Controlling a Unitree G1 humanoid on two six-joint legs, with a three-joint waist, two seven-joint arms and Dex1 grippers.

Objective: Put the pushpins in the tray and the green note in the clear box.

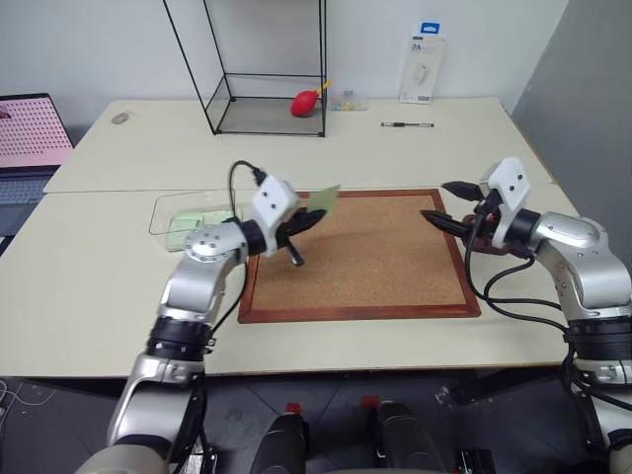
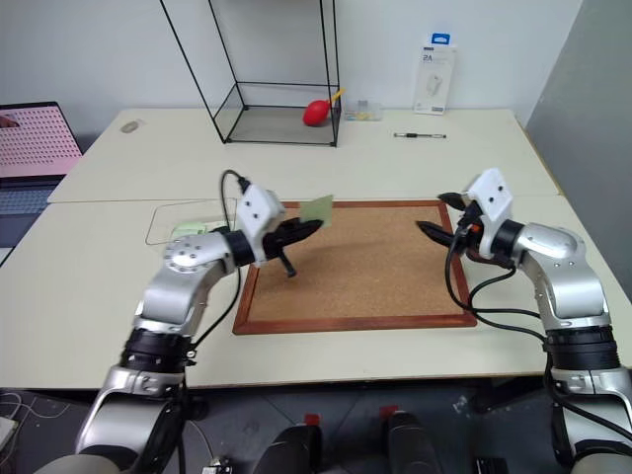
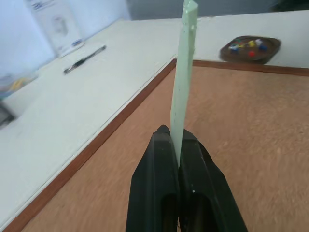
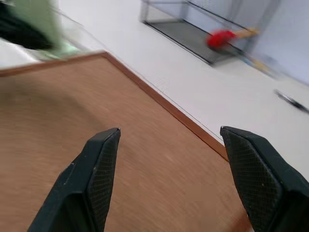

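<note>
Left gripper fingers pinch the green note above the corkboard; right gripper fingers wide, empty.

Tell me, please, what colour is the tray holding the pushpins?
Dark reddish-brown tray, clearest in the left wrist view.

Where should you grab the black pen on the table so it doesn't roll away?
Pinch the pen across its middle, coming straight down from above. It is long and thin, lies flat on the table with bare space around it, so fingers fit on both long sides.
</note>
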